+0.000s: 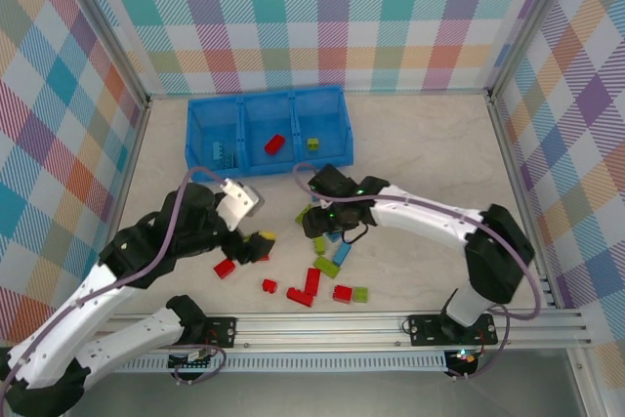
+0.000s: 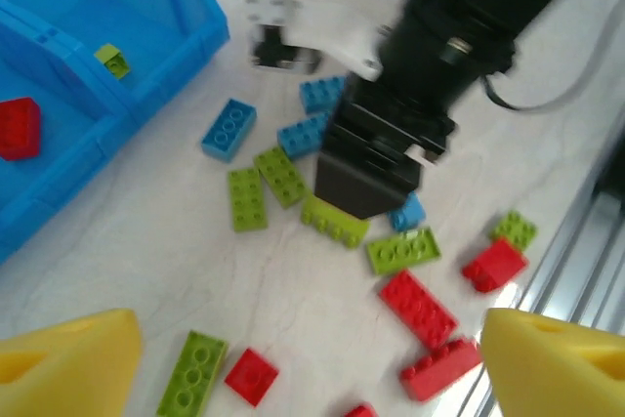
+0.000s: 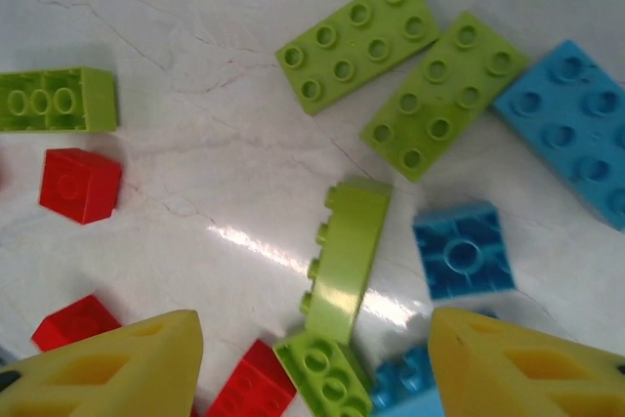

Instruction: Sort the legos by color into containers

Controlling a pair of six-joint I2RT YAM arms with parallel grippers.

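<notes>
The blue bin tray (image 1: 346,124) stands at the back, with a blue brick (image 1: 227,155) in its left compartment, a red one (image 1: 274,144) in the middle and a lime one (image 1: 312,144) on the right. Loose legos lie between the arms. My right gripper (image 3: 317,368) hangs low over them, open, its yellow fingers (image 3: 527,363) either side of a lime brick (image 3: 347,256) lying on its side. My left gripper (image 2: 312,368) is open and holds nothing, above a small red brick (image 2: 251,375) and a lime brick (image 2: 193,373). From above, the left gripper (image 1: 256,239) sits left of the right gripper (image 1: 327,217).
Red bricks (image 1: 311,285) and a lime one (image 1: 360,294) lie close to the front rail (image 1: 391,324). Checked walls close in the table on three sides. In the left wrist view the right arm's black head (image 2: 391,134) stands over the pile.
</notes>
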